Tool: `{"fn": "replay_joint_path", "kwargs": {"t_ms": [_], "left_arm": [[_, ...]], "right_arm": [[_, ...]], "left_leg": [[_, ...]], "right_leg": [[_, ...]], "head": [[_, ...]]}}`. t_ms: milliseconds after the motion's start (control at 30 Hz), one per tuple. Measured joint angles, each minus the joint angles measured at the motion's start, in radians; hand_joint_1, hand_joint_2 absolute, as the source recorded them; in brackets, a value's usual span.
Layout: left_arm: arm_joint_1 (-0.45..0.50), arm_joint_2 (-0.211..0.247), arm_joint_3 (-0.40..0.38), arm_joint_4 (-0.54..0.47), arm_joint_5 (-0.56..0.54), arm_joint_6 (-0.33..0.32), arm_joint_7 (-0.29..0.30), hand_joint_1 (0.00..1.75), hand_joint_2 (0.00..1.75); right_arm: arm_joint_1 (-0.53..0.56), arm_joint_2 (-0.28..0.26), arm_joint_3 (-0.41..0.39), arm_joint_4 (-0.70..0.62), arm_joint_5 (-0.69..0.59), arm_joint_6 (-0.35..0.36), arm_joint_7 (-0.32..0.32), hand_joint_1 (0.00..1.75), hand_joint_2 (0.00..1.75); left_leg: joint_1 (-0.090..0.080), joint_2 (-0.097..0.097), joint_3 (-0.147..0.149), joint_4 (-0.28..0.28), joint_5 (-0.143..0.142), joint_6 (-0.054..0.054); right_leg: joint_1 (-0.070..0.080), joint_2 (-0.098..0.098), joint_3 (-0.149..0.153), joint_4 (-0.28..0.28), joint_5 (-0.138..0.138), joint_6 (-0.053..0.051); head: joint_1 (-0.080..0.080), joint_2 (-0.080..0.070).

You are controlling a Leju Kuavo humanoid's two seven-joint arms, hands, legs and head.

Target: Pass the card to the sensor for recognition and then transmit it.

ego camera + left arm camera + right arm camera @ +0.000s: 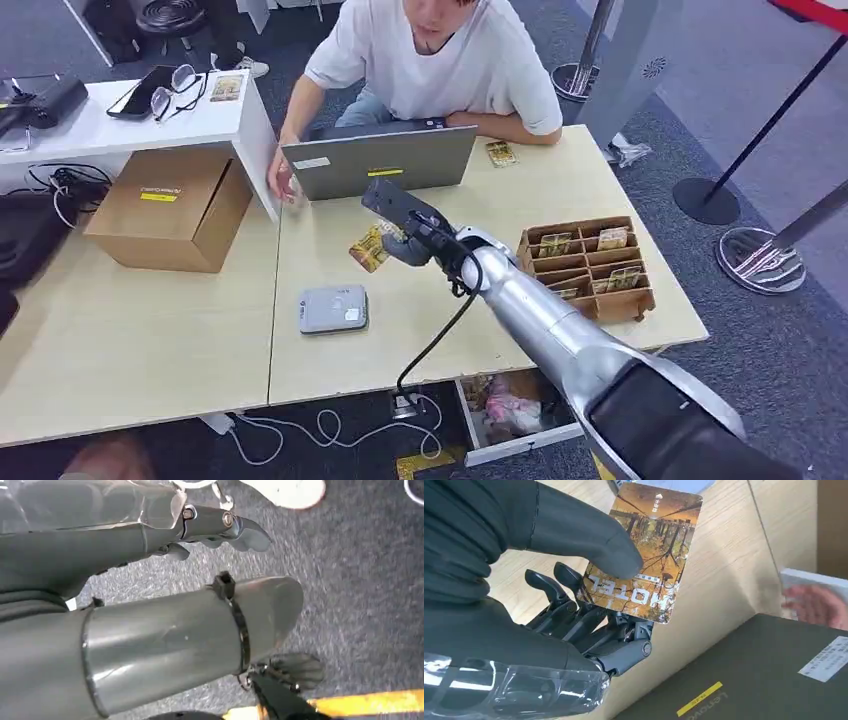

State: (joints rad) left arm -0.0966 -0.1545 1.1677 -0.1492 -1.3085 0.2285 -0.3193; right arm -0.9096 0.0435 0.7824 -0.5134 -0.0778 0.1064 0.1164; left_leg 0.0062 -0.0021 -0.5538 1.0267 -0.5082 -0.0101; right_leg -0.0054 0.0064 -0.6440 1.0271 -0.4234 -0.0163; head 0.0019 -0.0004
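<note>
From the head view I see my right hand (408, 240) raised over the wooden table (150, 330), pinching the hotel card (368, 247) between thumb and fingers; the wrist view confirms the thumb pressing on the card's face. The card hangs above the tabletop, between the grey laptop (380, 160) and the white sensor (332, 308), apart from both. My left hand (220, 527) hangs over carpet; its fingers are open.
</note>
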Motion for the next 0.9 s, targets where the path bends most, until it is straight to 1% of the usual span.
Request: {"fn": "replay_joint_path", "kwargs": {"t_ms": [133,267,567,767,900], "left_arm": [[-0.001,0.005,0.0,0.0,-0.003,-0.01,0.002,0.0,0.0],[-0.004,0.006,0.0,0.0,-0.004,-0.002,-0.002,0.0,0.0],[-0.013,0.004,0.0,0.0,-0.016,0.001,-0.008,0.0,0.0],[-0.015,0.004,0.0,0.0,-0.019,-0.003,-0.008,0.0,0.0],[-0.015,0.004,0.0,0.0,-0.028,-0.008,-0.008,0.0,0.0]], "right_arm": [[-0.005,0.012,-0.003,0.015,-0.001,-0.003,0.015,1.75,1.75],[-0.005,0.02,-0.013,0.026,-0.003,-0.008,0.025,1.75,1.75],[0.003,0.029,-0.023,0.048,-0.01,-0.015,0.028,1.75,1.75],[0.011,0.038,-0.023,0.05,-0.006,-0.011,0.029,1.75,1.75],[0.021,0.045,-0.023,0.048,-0.005,0.008,0.029,1.75,1.75]], "left_leg": [[0.0,0.0,0.0,0.0,0.0,0.0],[0.0,0.0,0.0,0.0,0.0,0.0],[0.0,0.0,0.0,0.0,0.0,0.0],[0.0,0.0,0.0,0.0,0.0,0.0],[0.0,0.0,0.0,0.0,0.0,0.0]], "right_leg": [[0.0,0.0,0.0,0.0,0.0,0.0],[0.0,0.0,0.0,0.0,0.0,0.0],[0.0,0.0,0.0,0.0,0.0,0.0],[0.0,0.0,0.0,0.0,0.0,0.0],[0.0,0.0,0.0,0.0,0.0,0.0]], "head": [[0.0,0.0],[-0.001,0.0],[-0.001,0.0],[-0.001,0.0],[-0.001,0.0]]}}
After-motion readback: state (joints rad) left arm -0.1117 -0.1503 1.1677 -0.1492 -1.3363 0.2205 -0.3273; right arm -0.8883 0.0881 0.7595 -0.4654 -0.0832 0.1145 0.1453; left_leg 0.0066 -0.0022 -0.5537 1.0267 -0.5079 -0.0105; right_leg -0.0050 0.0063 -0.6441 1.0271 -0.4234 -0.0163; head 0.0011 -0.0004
